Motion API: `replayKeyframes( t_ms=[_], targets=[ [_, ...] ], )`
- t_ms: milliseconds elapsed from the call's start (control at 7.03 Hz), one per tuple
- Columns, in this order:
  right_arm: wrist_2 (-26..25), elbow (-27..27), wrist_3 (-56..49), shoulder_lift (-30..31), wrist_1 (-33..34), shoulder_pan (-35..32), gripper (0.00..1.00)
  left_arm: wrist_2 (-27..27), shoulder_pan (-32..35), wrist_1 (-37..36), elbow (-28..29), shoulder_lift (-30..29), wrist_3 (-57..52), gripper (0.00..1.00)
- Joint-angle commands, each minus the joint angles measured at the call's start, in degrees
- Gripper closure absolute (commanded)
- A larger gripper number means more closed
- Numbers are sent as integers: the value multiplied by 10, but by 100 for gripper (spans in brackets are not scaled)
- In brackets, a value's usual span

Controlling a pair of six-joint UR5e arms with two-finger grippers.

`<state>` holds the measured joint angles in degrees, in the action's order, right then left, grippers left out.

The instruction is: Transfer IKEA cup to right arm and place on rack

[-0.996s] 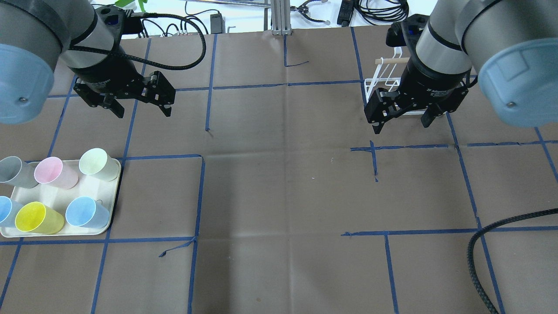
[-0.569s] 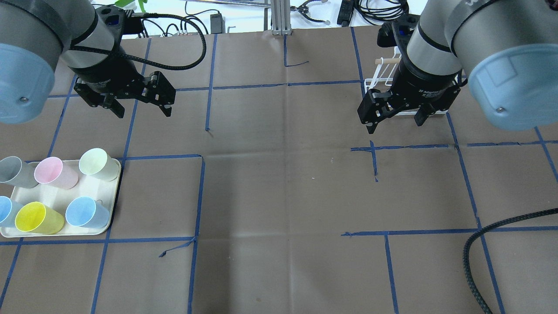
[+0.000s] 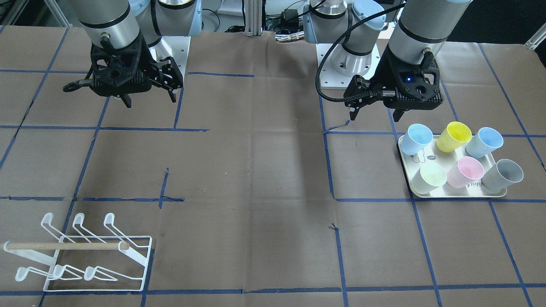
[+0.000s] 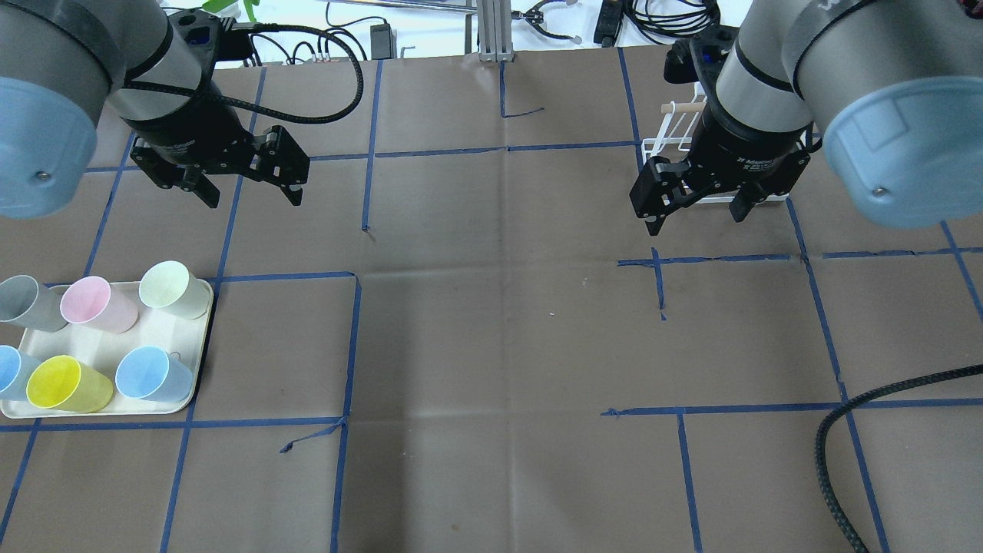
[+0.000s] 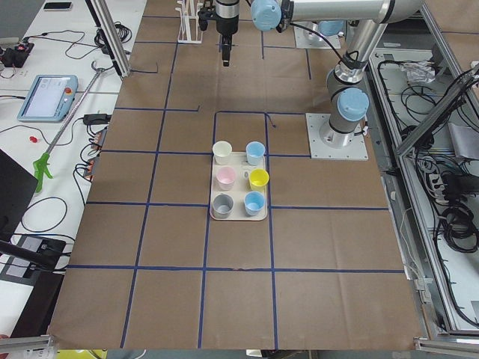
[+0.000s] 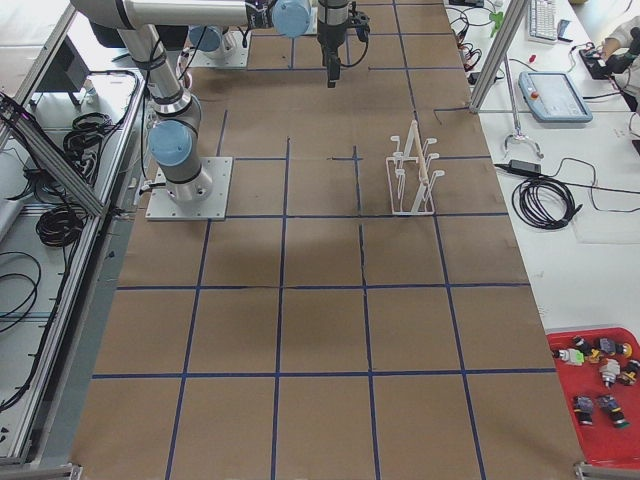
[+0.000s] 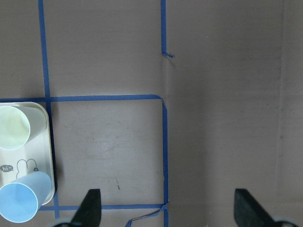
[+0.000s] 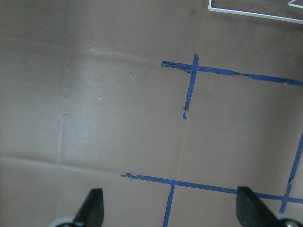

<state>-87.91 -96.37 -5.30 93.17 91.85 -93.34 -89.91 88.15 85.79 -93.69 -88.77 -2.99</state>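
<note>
Brown paper marked off with blue tape lines [image 4: 349, 346] covered the tabletop [image 4: 499, 322]. On the robot's left side a cream tray [image 3: 452, 195] held all 6 cups upright in 2 rows of 3: pale blue [image 3: 416, 138], yellow [image 3: 454, 136] and blue [image 3: 484, 143] in the row nearer the robot, then pale green [image 3: 433, 177], pink [image 3: 465, 170] and grey [image 3: 503, 175]. The left gripper [image 4: 253, 193] hung above bare paper beside the tray, toward the middle of the tabletop, its fingers spread wide with nothing between them. The right gripper [image 4: 696, 220] was likewise spread and held nothing, above the paper on the robot's right. The white wire rack [image 3: 64, 246] stood at the far right of the tabletop, partly hidden behind the right arm [image 4: 768, 84] in the overhead view, with no cup on its prongs.
</note>
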Motion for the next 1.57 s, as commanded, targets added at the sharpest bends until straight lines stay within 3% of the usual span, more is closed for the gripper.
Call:
replayKeyframes(
  t_ms=[0,569,1139,1423],
  targets=[
    [0,0,0,-1,-1,0,0,0,0,0,0,0,0,0],
    [12,-2,6,5,0,3,0,-3,-25,-3,-3,4,-69,0],
    [9,-8,5,-2,43,3,0,5,-234,-18,-38,-2,-280,0],
    [0,-25,6,8,39,4,0,6,-239,-56,-46,-24,-274,0]
  ],
)
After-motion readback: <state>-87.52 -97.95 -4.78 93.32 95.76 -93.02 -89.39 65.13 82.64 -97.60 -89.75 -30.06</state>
